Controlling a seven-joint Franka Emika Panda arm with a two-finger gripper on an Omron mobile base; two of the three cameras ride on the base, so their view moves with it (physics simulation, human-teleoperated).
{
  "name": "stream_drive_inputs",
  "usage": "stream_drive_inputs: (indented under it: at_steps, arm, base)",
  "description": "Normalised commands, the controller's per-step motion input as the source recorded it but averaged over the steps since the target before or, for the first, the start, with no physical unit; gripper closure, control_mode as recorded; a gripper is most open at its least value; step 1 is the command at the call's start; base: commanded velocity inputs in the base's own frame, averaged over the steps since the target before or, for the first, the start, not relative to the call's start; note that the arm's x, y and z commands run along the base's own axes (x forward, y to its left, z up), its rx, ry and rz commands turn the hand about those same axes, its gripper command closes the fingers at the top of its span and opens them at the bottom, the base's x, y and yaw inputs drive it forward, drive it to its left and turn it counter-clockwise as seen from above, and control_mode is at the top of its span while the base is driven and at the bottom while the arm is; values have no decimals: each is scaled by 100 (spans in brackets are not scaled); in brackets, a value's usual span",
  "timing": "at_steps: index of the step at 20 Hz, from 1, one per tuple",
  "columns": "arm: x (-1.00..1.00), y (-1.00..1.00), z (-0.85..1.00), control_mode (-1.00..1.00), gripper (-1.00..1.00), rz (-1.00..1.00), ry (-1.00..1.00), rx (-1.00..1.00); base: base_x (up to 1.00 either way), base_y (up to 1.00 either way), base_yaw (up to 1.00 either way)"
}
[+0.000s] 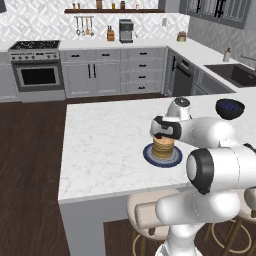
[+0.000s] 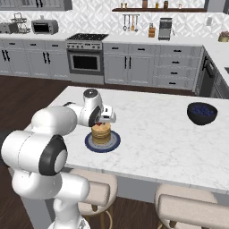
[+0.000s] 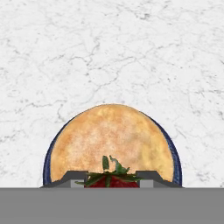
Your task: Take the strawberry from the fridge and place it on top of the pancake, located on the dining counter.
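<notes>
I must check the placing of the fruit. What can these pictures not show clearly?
- Strawberry: hand view, its lower part is cut off by the grey band.
- Gap between strawberry and pancake: cannot tell; in the left base view the tool covers the stack's top.
- Plate: near rim cut off.

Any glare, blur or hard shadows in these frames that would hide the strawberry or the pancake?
Hand view: sharp, evenly lit, no glare; the strawberry sits between the finger tips over the pancake, cut off by the frame's lower band. Left base view: soft flat light, the gripper hides the strawberry. Right base view: the gripper shows a small red speck, coarse.
</notes>
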Motion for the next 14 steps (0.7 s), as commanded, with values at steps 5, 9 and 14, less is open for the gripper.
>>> stream_drive_inputs:
  at_steps: [5, 9, 14]
  arm:
    - [17, 0, -20, -100, 100, -1, 1, 0]
    - [6, 0, -20, -100, 100, 0, 0, 0]
    - [0, 0, -16, -100, 100, 0, 0, 0]
  base:
    - [0, 0, 0]
    - [0, 0, 0]
    - [0, 0, 0]
